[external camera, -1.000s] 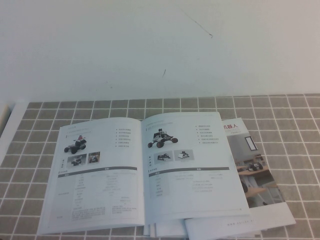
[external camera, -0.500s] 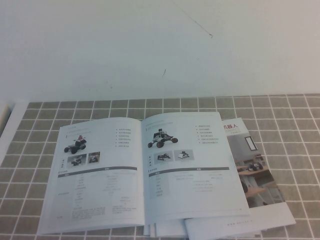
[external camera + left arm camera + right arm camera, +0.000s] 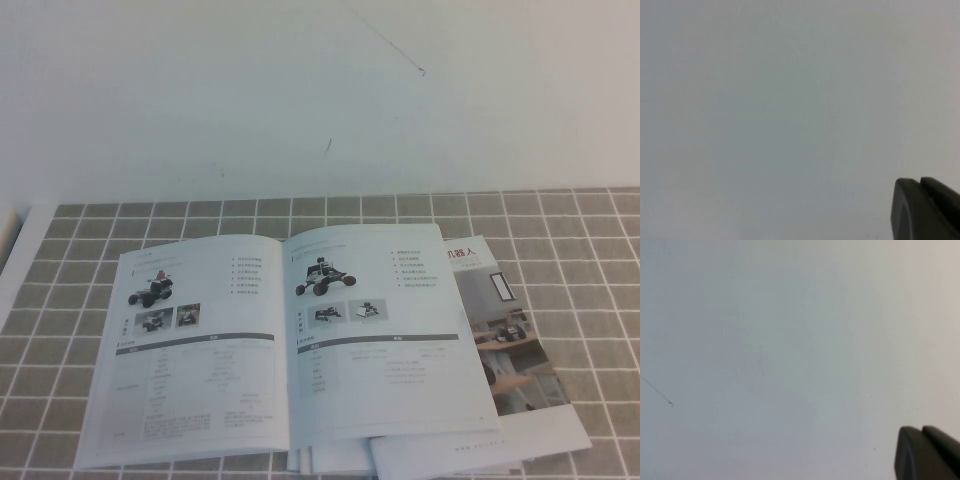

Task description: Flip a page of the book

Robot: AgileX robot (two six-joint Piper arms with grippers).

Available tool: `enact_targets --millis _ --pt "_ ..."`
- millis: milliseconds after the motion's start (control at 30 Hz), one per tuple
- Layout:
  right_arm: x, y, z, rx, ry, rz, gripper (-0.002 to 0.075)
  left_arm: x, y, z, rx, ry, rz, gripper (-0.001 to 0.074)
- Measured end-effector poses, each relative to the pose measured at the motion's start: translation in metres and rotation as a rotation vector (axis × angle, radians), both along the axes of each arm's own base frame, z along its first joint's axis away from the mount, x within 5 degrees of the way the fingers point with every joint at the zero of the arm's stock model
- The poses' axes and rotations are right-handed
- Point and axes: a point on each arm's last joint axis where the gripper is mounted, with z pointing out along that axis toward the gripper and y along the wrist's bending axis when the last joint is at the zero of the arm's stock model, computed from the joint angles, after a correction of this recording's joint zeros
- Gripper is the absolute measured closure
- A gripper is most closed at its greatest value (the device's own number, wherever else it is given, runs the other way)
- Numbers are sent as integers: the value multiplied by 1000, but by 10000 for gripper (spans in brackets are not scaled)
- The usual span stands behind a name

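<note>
Both arms are sitting out of the high view, so each end effector is showing only in its own wrist camera.

- The right end effector [image 3: 921, 445] is reading as closed together, gripping nothing, and facing a plain white surface.
- The left end effector [image 3: 920, 200] is also facing plain white. Apart or together: together.
- Neither wrist view is catching the book, so its exact bearing from either end effector is not showing. Judging by the high view, it is lying down and forward of both.

Near to far on the desk [image 3: 590, 250]:
- Loose white sheets [image 3: 480, 450] are poking out from under the near edge of the book.
- The book [image 3: 200, 350] is lying open and flat, with its spine running near-to-far, slightly tilted.
- The page [image 3: 385, 330] to turn is the right-hand leaf, and it is lying flat. Its free long edge is running parallel to the spine on the robot's right side.
- That free edge is resting over a brochure [image 3: 505, 330] that is sticking out from beneath it.
- The white wall [image 3: 300, 90] is rising behind the desk.

Key relation, as a judgement:
- The free edge is facing the right arm's side, so the right end effector is likely the nearer one.
- The lift is probably needing to start at that edge and sweep across the spine toward the left end effector's side.
- The risk is snagging the brochure or the sheets below the page.
</note>
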Motion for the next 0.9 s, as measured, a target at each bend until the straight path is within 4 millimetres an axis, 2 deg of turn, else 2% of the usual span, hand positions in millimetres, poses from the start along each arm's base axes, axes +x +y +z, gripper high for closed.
enact_targets --millis 333,500,567,667,733,900 --pt "0 1 2 -33 9 -2 729 1 0 -2 -33 23 -16 738" --pt "-6 2 27 -113 42 -18 729 0 0 -1 -128 10 -46 738" --pt "-10 1 40 -121 54 -26 729 0 -2 1 -112 37 -57 738" --pt "-13 1 61 -91 93 -26 729 -3 -5 22 -69 77 -82 738" --pt "-9 0 73 -76 143 -25 729 -5 -8 47 -16 119 -95 738" --pt "15 -1 102 3 338 -3 729 13 -10 89 86 235 -90 738"
